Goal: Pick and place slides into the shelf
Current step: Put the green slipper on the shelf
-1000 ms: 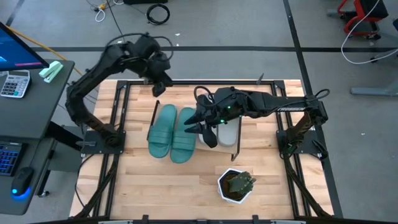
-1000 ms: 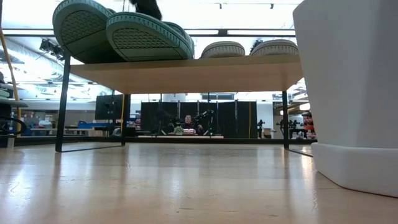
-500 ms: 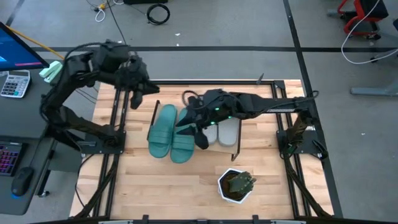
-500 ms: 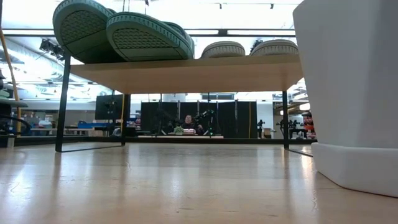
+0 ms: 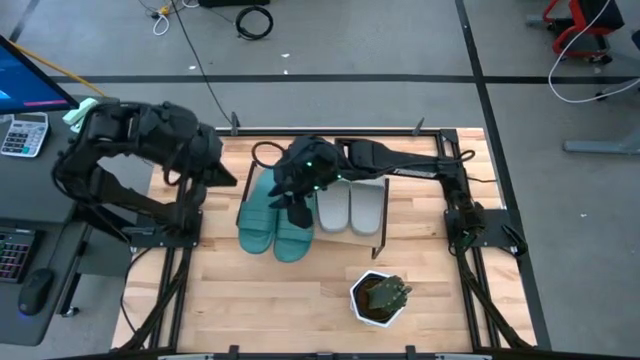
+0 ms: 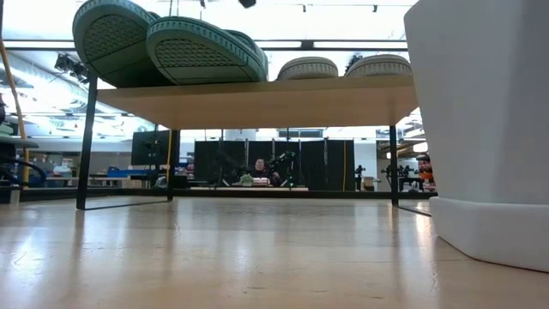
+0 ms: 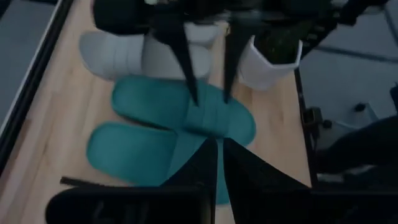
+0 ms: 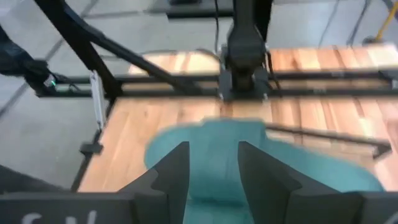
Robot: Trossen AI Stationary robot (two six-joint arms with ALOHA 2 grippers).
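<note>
Two teal slides [image 5: 260,212] [image 5: 296,228] lie side by side on the left half of the shelf [image 6: 257,103]. Their near ends overhang its near edge, so the ribbed soles [image 6: 199,51] show in the low view. Two light grey slides [image 5: 333,207] [image 5: 367,208] lie flat on the right half. My right gripper [image 5: 294,210] hovers open over the right teal slide [image 8: 214,140], and its tip [image 6: 247,3] stays above the slides. My left gripper [image 5: 224,177] is shut [image 7: 219,149], left of the shelf.
A white hexagonal plant pot [image 5: 378,298] stands near the table's near edge, right of centre, and fills the right side of the low view [image 6: 480,129]. Black frame rails run along the table's left and right sides. Bare wood lies in front of the shelf.
My right gripper has moved toward the table's left edge, from over the grey slides to over the right teal slide. My left arm has drawn back from the shelf's far left corner toward the table's left and near edges. The slides have not moved.
</note>
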